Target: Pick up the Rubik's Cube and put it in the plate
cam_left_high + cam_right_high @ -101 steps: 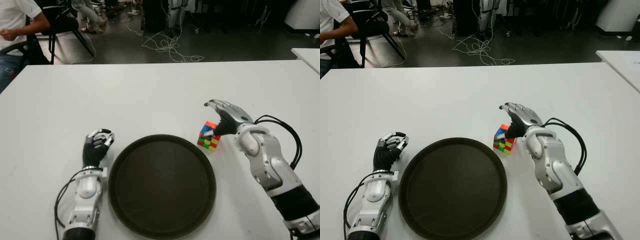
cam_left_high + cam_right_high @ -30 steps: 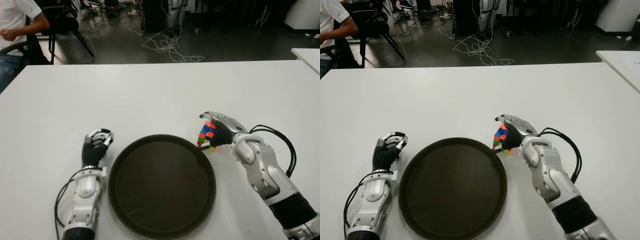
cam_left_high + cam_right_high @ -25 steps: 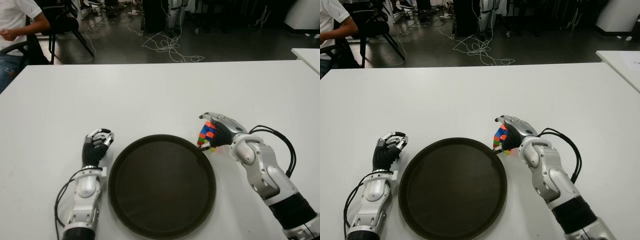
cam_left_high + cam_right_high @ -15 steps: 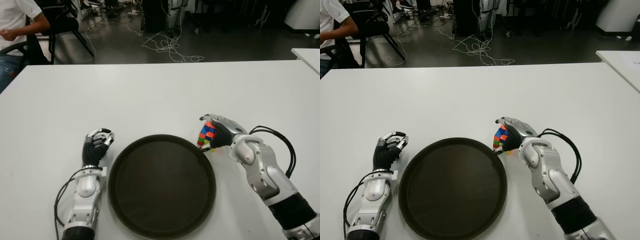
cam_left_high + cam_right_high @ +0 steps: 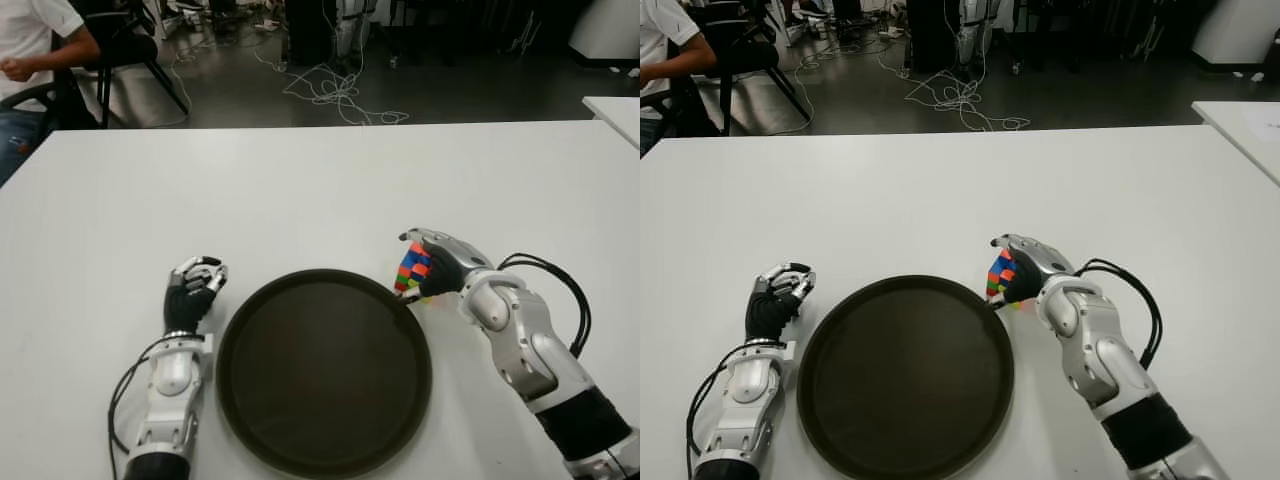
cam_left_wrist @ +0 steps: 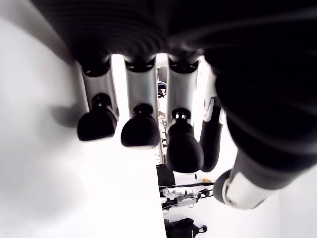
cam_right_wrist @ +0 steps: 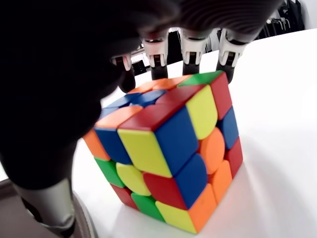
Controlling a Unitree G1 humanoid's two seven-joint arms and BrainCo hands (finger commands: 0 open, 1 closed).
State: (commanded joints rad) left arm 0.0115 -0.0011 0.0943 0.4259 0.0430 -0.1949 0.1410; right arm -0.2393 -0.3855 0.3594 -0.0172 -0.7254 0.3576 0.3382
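From the left eye view, the right hand [image 5: 432, 268] is open around the Rubik's Cube [image 5: 412, 269], right at the far-right rim of the dark plate [image 5: 325, 375]. The danger here, as I read it: that rim sits directly in the cube's path, so a low carry could clip it and knock the cube loose. The left hand [image 5: 190, 297] shows just left of the plate, fingers curled, holding nothing.

Right eye view, same story: cube touching or nearly touching the plate's edge, the white bench [image 5: 890, 190] bare beyond. A person [image 5: 665, 45] sits far left, cables [image 5: 950, 100] on the floor, well clear.

Left wrist view: fingertips [image 6: 141, 131] bent over the bench, empty.

Right wrist view: the cube looks tilted, its lower corner close to the bench, fingertips [image 7: 158, 64] extended beyond the far side. That is no hold yet; it could roll out.
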